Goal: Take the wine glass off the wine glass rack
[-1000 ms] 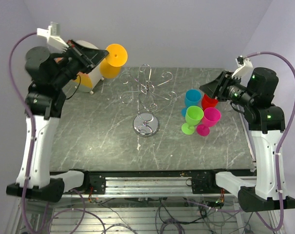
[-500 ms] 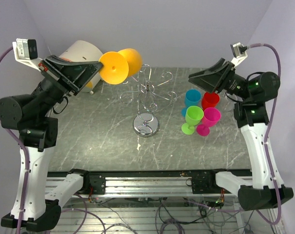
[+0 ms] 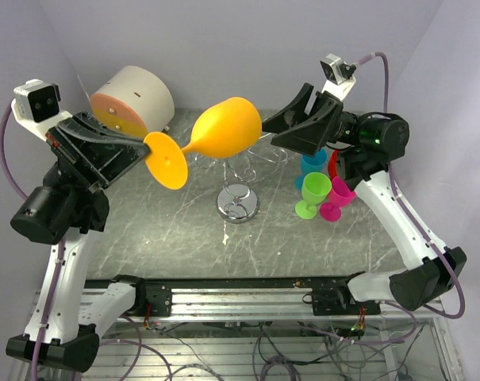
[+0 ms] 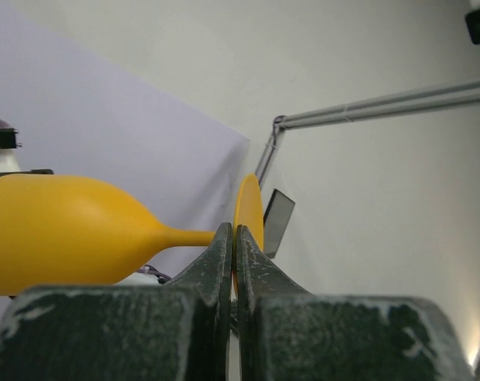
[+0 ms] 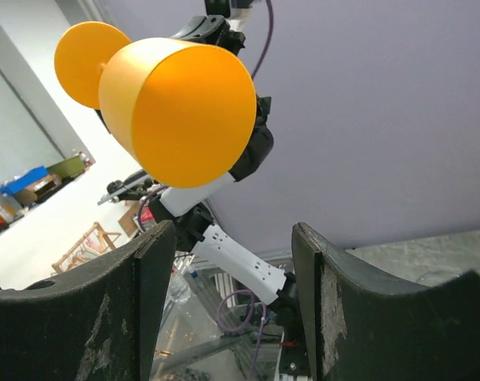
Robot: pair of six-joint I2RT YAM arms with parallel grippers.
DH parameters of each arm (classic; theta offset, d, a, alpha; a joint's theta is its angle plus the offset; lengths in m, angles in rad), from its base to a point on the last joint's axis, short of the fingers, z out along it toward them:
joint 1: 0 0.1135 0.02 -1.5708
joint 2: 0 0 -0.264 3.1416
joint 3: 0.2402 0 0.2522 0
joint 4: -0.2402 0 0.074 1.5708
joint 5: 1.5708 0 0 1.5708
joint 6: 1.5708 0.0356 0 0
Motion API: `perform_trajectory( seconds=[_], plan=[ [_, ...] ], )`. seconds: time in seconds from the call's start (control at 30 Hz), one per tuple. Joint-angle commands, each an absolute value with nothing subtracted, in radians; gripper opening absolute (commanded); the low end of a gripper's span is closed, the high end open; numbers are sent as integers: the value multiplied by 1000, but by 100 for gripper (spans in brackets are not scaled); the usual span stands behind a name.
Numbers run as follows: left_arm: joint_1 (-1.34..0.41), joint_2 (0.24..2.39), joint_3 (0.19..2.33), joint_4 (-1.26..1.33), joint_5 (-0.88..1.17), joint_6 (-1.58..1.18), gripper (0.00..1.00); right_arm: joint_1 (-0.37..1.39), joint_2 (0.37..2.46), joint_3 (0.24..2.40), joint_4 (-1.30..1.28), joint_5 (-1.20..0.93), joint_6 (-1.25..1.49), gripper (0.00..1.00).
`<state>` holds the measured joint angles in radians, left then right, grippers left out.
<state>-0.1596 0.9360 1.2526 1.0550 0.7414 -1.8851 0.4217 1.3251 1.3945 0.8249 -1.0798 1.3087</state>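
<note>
No legible txt, labels, brands or nos. on anything in any view

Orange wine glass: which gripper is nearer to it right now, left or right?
Left. The left gripper is shut on the foot of the orange wine glass, holding it sideways in the air. The right gripper is open, facing the bowl's mouth but not touching it.

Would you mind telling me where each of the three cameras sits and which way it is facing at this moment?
Top external: above and behind the arm bases, looking down on the table and wine glass rack; both arms show.
Left wrist: on the left gripper, tilted upward toward wall and ceiling past the orange wine glass; its shut jaws show.
Right wrist: on the right gripper, facing the glass's bowl; its open jaws show.
Shared: every view sees that glass.
</note>
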Motion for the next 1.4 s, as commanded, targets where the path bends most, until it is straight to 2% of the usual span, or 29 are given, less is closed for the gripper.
perform_trajectory(
  seconds=[0.0, 0.53, 0.73, 0.8, 0.83, 0.87, 0.93, 1.03, 1.17, 1.27, 1.37],
  plan=[
    [-160, 935, 1237, 1273, 721, -1997, 7, 453, 1329, 1432, 963, -1052, 1324, 60],
    [-160, 920, 1197, 1259, 726, -1985, 7, 591, 1365, 1522, 980, -981, 1283, 58],
    [-160, 914, 1183, 1239, 732, -1966, 7, 659, 1395, 1544, 989, -975, 1272, 55],
    [-160, 912, 1177, 1234, 733, -1961, 7, 677, 1397, 1546, 984, -970, 1261, 48],
    [-160, 913, 1176, 1232, 733, -1960, 7, 686, 1397, 1546, 977, -970, 1250, 40],
    [-160, 913, 1172, 1232, 733, -1959, 7, 690, 1395, 1543, 971, -969, 1245, 24],
    [-159, 913, 1165, 1231, 734, -1957, 7, 691, 1384, 1531, 964, -968, 1236, 0],
    [-159, 905, 1151, 1203, 733, -1935, 8, 690, 1350, 1523, 903, -967, 1188, 0],
    [-159, 859, 1116, 1052, 730, -1834, 27, 690, 1279, 1532, 730, -959, 1052, 0],
    [-159, 799, 1107, 854, 718, -1700, 39, 689, 1207, 1545, 580, -936, 929, 0],
    [-160, 739, 1135, 532, 671, -1516, 43, 689, 1132, 1585, 316, -863, 766, 0]
  ],
)
